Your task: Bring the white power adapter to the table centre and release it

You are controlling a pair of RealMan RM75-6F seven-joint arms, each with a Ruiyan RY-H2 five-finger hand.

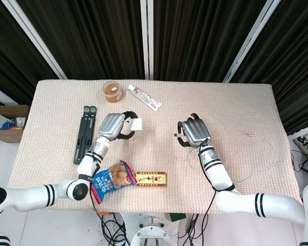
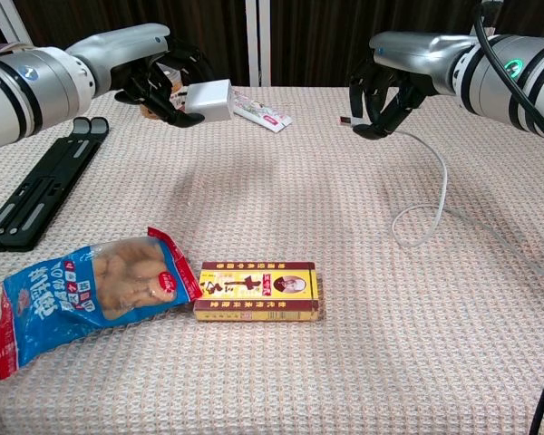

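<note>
A robot with two arms works at a surface [image 1: 236, 110] covered in a beige woven cloth, seen from above and from chest height.

The left hand [image 1: 112, 126] holds the white power adapter [image 2: 208, 100], a small pale block pinched at the fingertips. In the chest view the adapter hangs clear of the cloth, lifted in the air. It sits just beside a white tube [image 1: 144, 97], on the side nearer the robot, so it is still left of the middle of the surface.

The right hand [image 1: 193, 131] hovers well to the right of the tube. Its fingers curl around the plug end of a thin white cable [image 2: 426, 195], which trails down to the cloth and loops away to the right.

Well nearer the robot than the tube lie a blue snack bag [image 1: 112, 179] and a yellow and red box [image 1: 151, 178], touching end to end. A black folding stand [image 1: 84, 132] lies far to the tube's left, and a small brown tub [image 1: 112, 90] stands just left of the tube.

The step in hand appears to be the carry: the adapter is grasped and raised but not yet delivered. The next move likely calls for bringing the cable's plug leftward to the adapter, lining the two up, then pushing the plug in while the left hand keeps hold of the adapter.
</note>
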